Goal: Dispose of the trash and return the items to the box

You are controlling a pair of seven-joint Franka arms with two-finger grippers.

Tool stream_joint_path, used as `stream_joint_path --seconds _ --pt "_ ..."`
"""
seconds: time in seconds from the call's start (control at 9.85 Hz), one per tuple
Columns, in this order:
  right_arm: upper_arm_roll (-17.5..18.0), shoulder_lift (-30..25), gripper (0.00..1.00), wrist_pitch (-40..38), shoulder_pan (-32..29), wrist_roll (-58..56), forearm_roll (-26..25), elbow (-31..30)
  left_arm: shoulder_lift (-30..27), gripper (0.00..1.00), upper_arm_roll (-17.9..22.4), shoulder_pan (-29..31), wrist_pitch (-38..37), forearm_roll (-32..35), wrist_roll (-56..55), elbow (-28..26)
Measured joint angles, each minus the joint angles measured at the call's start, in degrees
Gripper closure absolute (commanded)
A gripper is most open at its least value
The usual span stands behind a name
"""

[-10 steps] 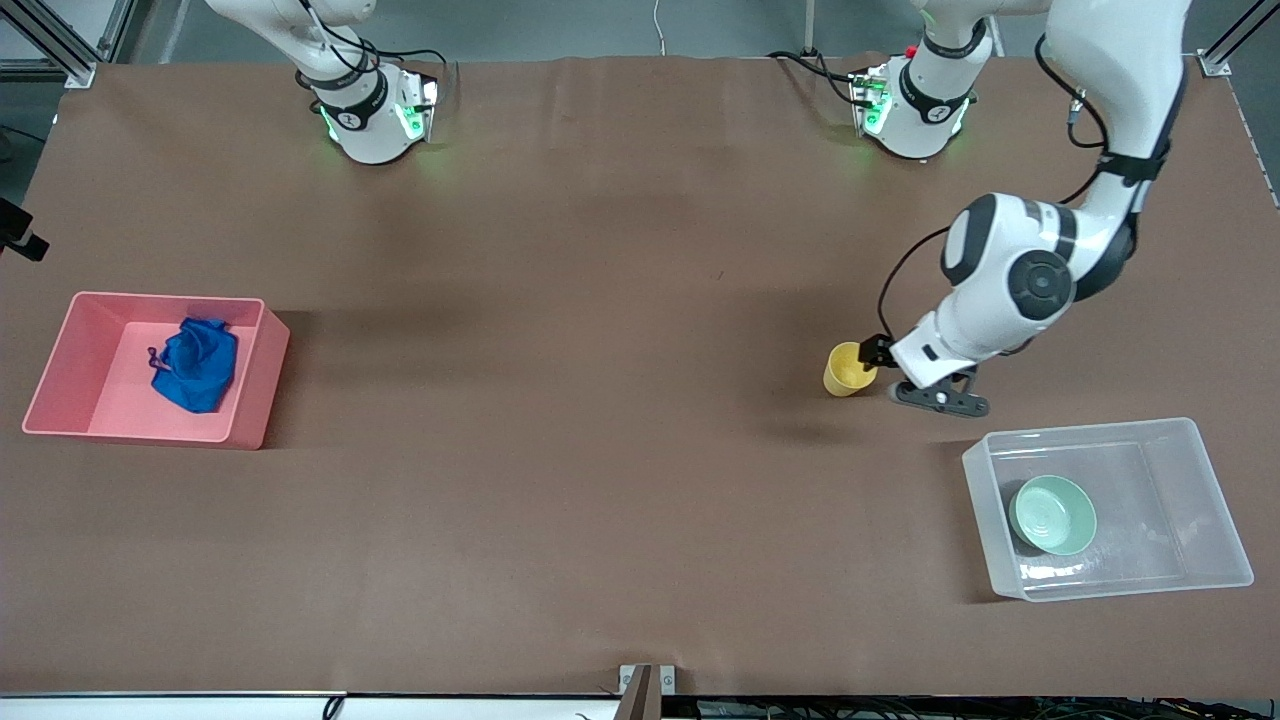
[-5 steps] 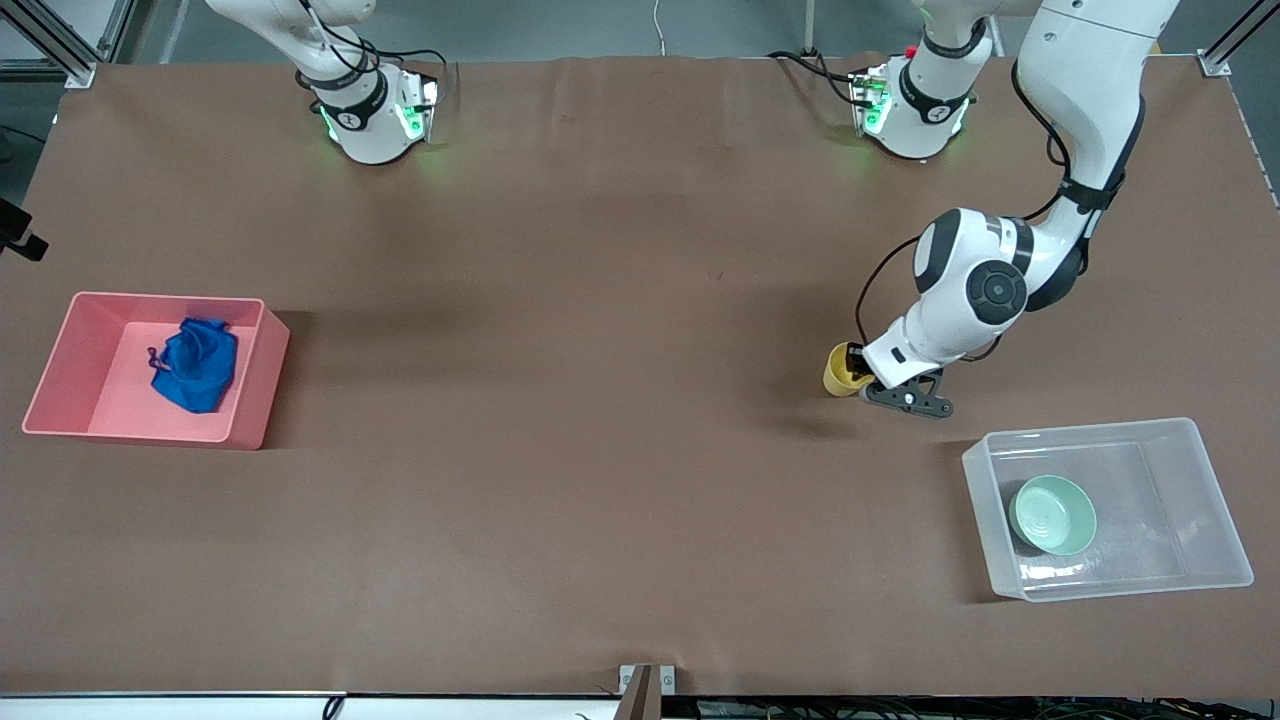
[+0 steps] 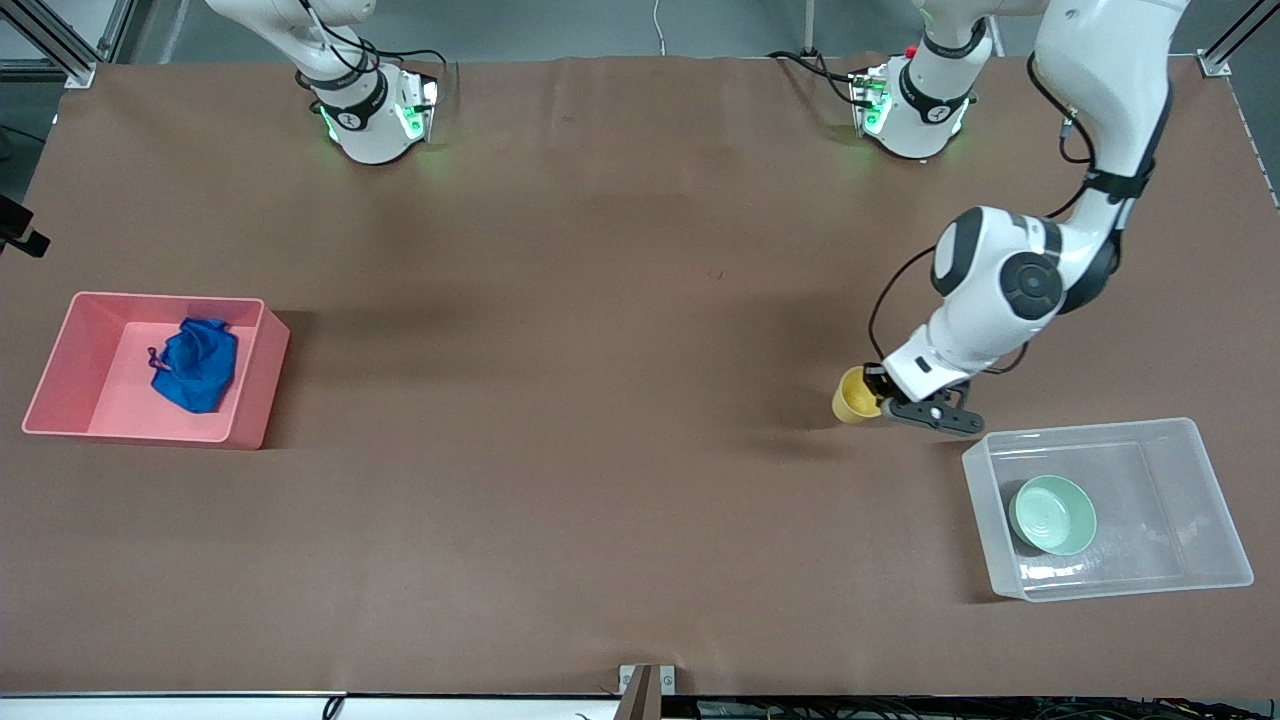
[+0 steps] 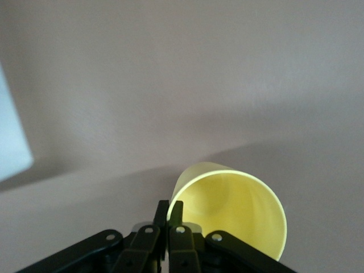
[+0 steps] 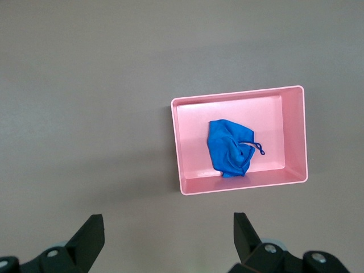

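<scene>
My left gripper [image 3: 880,397] is shut on the rim of the yellow cup [image 3: 855,396] and holds it tilted just above the table, beside the clear box [image 3: 1215,520]. In the left wrist view the fingers [image 4: 162,209] pinch the cup's wall [image 4: 233,205]. The mint-green bowl [image 3: 1051,514] lies in the box. The blue trash [image 3: 196,363] lies in the pink bin [image 3: 258,375] at the right arm's end; the right wrist view shows it [image 5: 230,148] in the bin [image 5: 296,136]. My right gripper [image 5: 168,236] is open, high above the table.
The brown table [image 3: 600,400] stretches between the pink bin and the clear box. A corner of the clear box shows in the left wrist view [image 4: 11,142]. Both arm bases [image 3: 370,120] stand along the table's edge farthest from the front camera.
My left gripper closed in on the yellow cup, took its rim, tilted it and carried it a little toward the clear box. The right arm stayed put.
</scene>
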Motion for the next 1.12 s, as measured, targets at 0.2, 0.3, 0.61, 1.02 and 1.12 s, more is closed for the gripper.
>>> stream_joint_path --seconds 0.2,0.3,0.61,1.02,1.12 --pt "0.0 0.0 0.00 0.0 0.0 0.0 0.0 0.0 -0.3 1.00 4.2 -0.2 -11.8 0.0 2.3 10.9" --pt "0.0 0.0 0.00 0.0 0.0 0.0 0.0 0.0 0.6 1.00 7.0 -0.4 -15.6 0.0 5.3 16.2" --pt "-0.1 0.0 0.00 0.0 -0.1 0.0 0.0 0.0 8.9 1.00 17.3 -0.3 -18.2 -1.0 17.6 28.3" --pt "0.1 0.0 0.00 0.0 0.0 0.0 0.0 0.0 22.2 1.00 27.3 -0.2 -16.5 -10.2 28.7 38.1" --pt "0.1 0.0 0.00 0.0 0.0 0.0 0.0 0.0 23.9 1.00 27.6 -0.3 -14.9 -10.7 28.8 38.3"
